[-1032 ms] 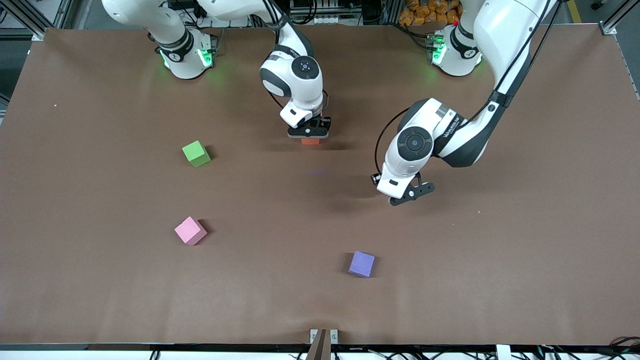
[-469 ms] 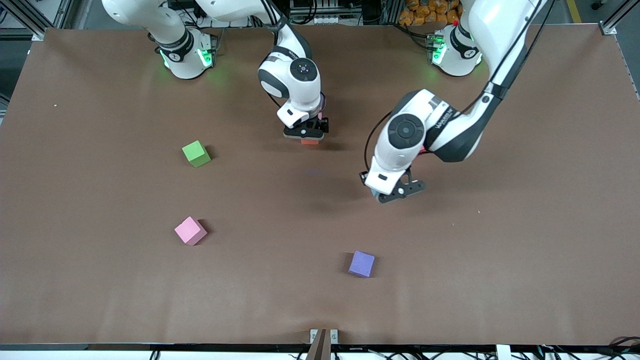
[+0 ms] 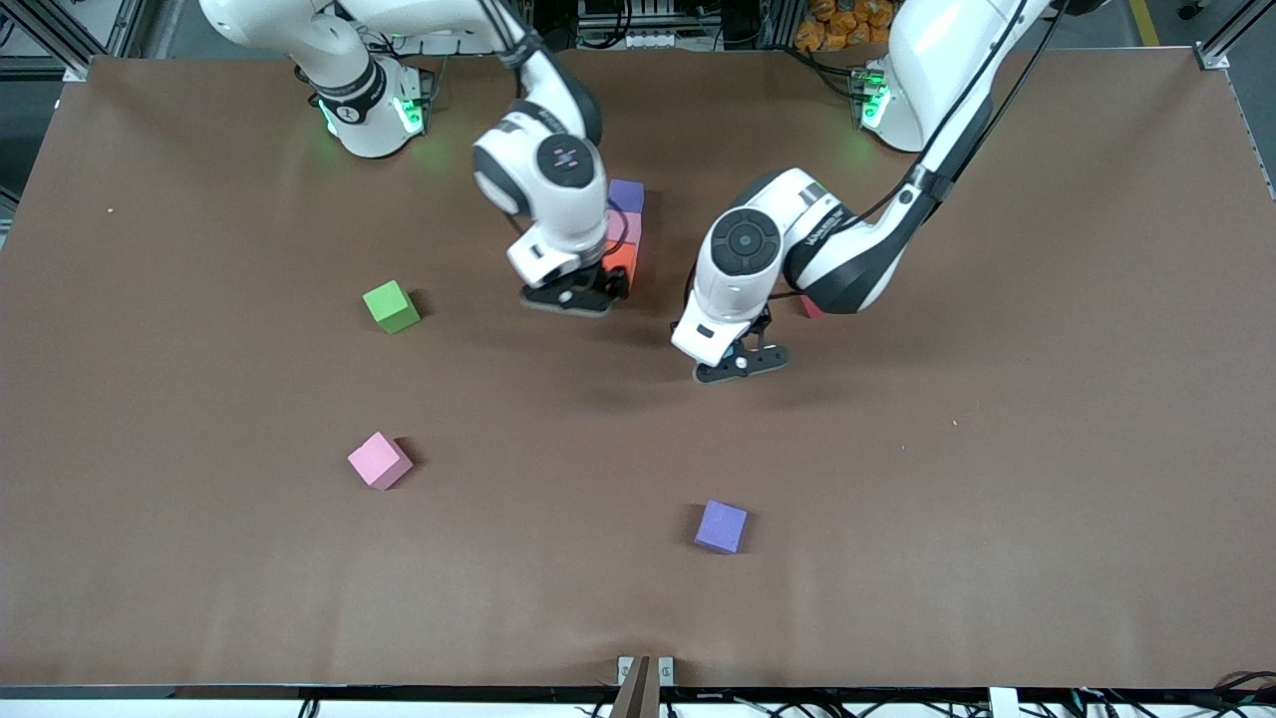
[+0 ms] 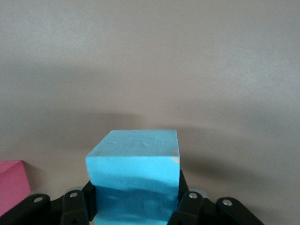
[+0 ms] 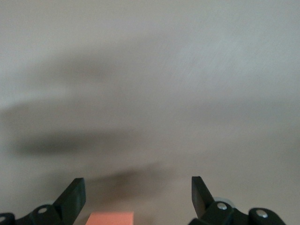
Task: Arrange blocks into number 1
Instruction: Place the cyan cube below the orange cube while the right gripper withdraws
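A column of three touching blocks, purple block (image 3: 626, 195), light pink block (image 3: 628, 231) and orange block (image 3: 622, 263), runs toward the front camera on the surface (image 3: 997, 479), evidently the stroke of the numeral. The right hand (image 3: 570, 297), fingers spread and empty, is moving away from the orange block, well above the table, wrist pointing down. The left hand (image 3: 740, 363) pinches the sky blue block (image 4: 133, 180) over bare surface beside the column, likely next in line; green (image 3: 391, 306), pink (image 3: 379, 460) and purple (image 3: 721, 526) cubes lie well apart.
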{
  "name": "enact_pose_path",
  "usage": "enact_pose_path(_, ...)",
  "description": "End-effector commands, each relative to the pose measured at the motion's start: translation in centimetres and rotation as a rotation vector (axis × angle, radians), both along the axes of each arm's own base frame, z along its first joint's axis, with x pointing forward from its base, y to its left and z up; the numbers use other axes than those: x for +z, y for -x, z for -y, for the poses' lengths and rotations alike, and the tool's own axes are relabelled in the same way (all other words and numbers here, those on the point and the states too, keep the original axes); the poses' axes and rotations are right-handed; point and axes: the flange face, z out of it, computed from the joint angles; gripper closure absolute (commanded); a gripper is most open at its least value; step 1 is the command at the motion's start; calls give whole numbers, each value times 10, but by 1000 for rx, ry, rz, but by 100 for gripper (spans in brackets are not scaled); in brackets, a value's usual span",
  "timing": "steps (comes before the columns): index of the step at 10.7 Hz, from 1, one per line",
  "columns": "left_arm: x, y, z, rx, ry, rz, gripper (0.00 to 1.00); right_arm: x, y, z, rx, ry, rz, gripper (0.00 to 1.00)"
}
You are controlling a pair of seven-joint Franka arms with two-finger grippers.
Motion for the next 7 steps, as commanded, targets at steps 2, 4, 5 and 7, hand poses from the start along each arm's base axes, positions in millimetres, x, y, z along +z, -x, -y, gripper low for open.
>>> enact_pose_path(2, -17, 19, 50, -71, 15, 9, 100, 31, -69, 75, -5, 16, -7, 0)
enact_pose_path(4, -27, 37, 80, -135, -3, 33, 100, 39, -108, 131, -10, 11, 7, 0)
enact_pose_path(5, -32, 47, 89, -169, -30, 57, 100, 40, -125, 155, -4, 13, 14, 0)
enact_pose_path(7, -44, 66, 107, -219, -62, 73, 100, 33, -157, 204, -12, 19, 16, 0)
